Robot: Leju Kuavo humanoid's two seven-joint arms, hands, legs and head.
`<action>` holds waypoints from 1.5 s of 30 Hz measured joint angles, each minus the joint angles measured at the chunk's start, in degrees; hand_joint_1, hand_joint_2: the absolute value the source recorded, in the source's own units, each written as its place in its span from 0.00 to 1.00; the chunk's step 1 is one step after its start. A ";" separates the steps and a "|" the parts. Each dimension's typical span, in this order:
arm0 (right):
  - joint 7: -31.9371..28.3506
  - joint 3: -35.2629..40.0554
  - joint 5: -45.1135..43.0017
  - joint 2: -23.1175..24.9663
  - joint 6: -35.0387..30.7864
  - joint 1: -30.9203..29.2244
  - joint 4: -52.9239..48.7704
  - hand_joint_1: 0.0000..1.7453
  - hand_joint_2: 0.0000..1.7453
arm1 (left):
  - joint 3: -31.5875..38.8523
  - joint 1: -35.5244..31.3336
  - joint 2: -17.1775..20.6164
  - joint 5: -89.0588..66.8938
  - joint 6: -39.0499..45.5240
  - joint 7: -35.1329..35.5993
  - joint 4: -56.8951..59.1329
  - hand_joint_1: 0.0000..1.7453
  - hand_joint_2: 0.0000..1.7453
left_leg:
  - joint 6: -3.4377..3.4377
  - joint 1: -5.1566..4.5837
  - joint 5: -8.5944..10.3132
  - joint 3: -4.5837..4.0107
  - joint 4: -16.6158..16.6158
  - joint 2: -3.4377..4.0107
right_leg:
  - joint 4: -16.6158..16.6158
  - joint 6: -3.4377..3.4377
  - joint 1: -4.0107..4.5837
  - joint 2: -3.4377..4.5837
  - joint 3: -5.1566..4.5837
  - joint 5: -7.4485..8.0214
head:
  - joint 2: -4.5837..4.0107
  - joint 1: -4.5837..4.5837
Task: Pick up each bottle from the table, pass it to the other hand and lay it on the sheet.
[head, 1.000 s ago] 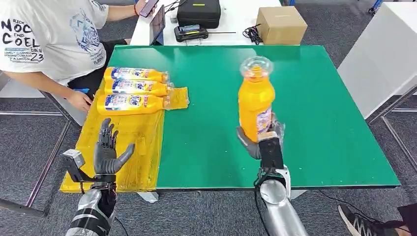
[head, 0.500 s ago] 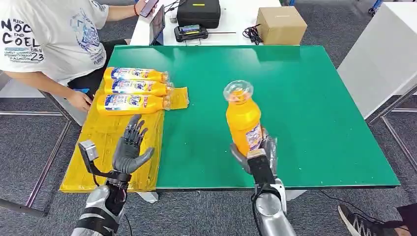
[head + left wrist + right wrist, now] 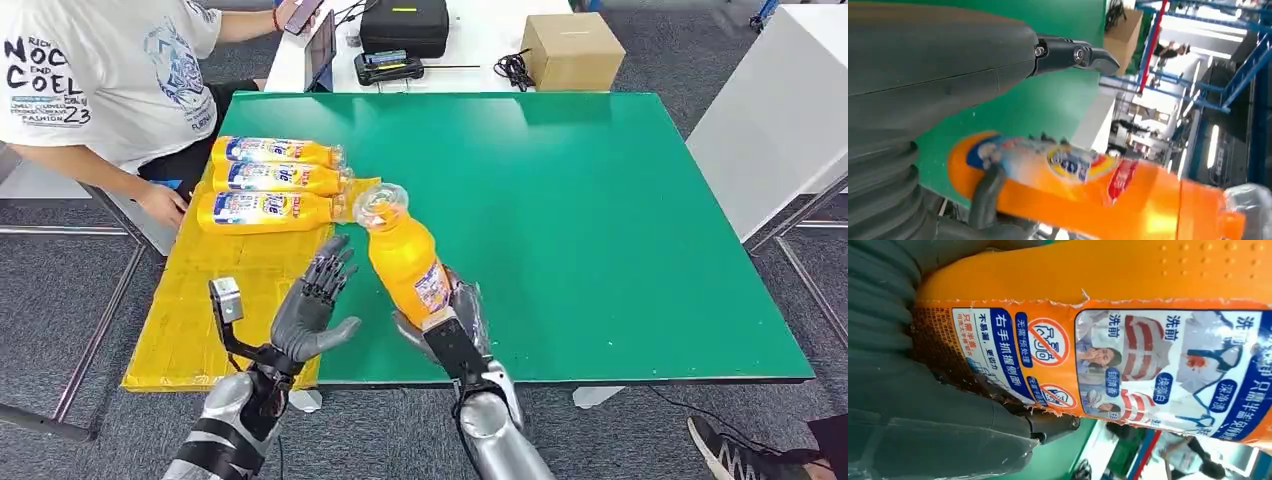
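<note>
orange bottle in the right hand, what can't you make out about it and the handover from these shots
- Right hand fingers, head view: hidden behind the orange bottle.
- Bottle cap, left wrist view: blurred and cut by the frame edge.
- Whole bottle, right wrist view: too close, only the label fits.
- Gap between left hand and bottle: depth unclear from the head view.

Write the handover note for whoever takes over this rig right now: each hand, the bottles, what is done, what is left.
Right hand grips the orange bottle by its base, tilted toward the left hand, which is open beside it, not touching.
Three bottles already lie side by side on the yellow sheet at the far end.
Left: pass the held bottle to the left hand and lay it on the sheet. The green table shows no other bottle.
</note>
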 measured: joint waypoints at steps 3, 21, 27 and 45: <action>0.00 0.85 -0.17 0.37 0.00 -0.77 1.33 0.96 1.00 | -1.05 0.03 0.09 0.54 -0.83 0.44 0.00 0.00 1.00 | 0.00 0.00 0.00 0.00 0.00 -0.01 | 0.00 0.00 0.00 0.00 0.00 0.00 | 0.00 0.00; 1.25 6.06 1.64 2.45 3.13 -4.28 9.31 0.98 1.00 | -5.09 1.24 1.20 -0.46 -1.81 -1.01 -3.48 0.00 1.00 | -0.01 0.01 0.01 0.01 0.00 -0.01 | 0.00 0.00 0.01 0.00 0.00 0.00 | 0.00 0.00; 1.79 8.24 1.64 2.84 4.63 -5.50 13.02 0.96 1.00 | -4.70 2.02 1.75 -0.81 -0.33 -1.25 -3.45 0.00 1.00 | -0.01 0.00 0.01 0.00 0.00 0.02 | 0.00 0.00 -0.01 0.02 -0.02 0.00 | 0.00 0.00; 3.43 11.98 1.68 3.10 9.18 -6.65 19.12 1.00 1.00 | -1.55 -0.01 1.66 -1.58 2.58 -1.27 -1.93 0.00 1.00 | -0.01 0.00 0.02 0.00 0.00 0.07 | 0.00 0.00 0.00 0.04 -0.04 0.00 | 0.00 0.00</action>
